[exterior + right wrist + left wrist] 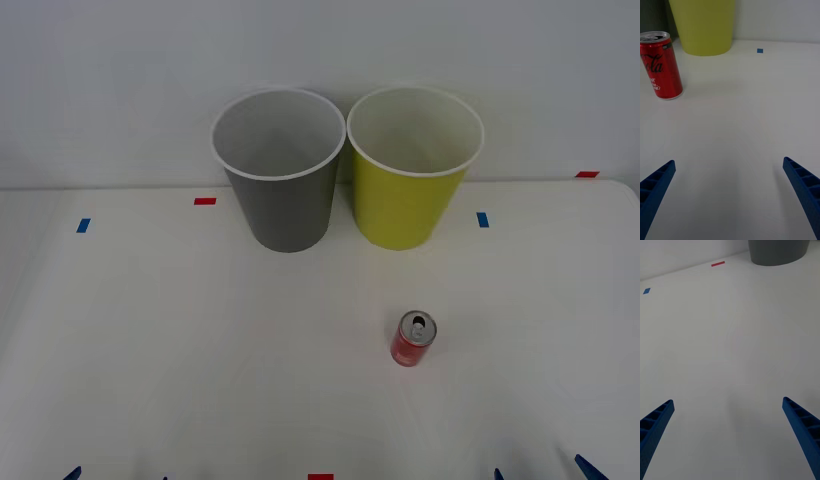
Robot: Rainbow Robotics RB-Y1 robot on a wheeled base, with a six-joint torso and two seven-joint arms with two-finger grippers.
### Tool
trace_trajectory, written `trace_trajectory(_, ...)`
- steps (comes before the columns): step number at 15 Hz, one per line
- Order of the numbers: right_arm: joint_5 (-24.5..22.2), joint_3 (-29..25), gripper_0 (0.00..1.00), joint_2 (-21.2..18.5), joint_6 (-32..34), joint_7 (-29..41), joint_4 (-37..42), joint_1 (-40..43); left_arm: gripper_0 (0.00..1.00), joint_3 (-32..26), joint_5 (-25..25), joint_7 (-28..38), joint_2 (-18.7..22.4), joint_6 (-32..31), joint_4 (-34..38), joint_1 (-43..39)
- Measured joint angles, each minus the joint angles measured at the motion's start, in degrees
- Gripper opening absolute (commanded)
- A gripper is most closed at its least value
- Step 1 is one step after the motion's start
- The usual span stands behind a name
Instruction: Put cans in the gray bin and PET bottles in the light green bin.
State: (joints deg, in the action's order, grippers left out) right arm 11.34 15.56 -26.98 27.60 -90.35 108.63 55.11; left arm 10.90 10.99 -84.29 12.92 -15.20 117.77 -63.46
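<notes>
A small red can point(412, 338) with a silver top stands upright on the white table point(200, 350), right of centre. Behind it at the table's back stand the gray bin point(285, 215) and, to its right, the light green bin point(405, 205), both upright with white rims. My right gripper point(540, 472) is open at the near edge, to the right of the can and short of it. Its wrist view shows the can point(660, 65) ahead of the open fingers point(801, 183), with the green bin point(703, 26) beyond. My left gripper point(118, 476) is open at the near left, with the gray bin point(777, 251) far ahead. PET bottles are out of view.
Small red tape marks point(205, 201) and blue tape marks point(483, 219) lie flat on the table. A pale wall rises right behind the bins. Open tabletop lies between both grippers and the bins.
</notes>
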Motion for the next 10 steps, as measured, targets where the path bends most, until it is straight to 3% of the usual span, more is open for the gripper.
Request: trace_trajectory(10, 0.0, 0.0, 1.00, 0.0, 0.0, 0.0, 0.0, 0.0, 1.00, 0.0, 0.0, 0.0, 0.0, 0.0, 0.0, 0.0)
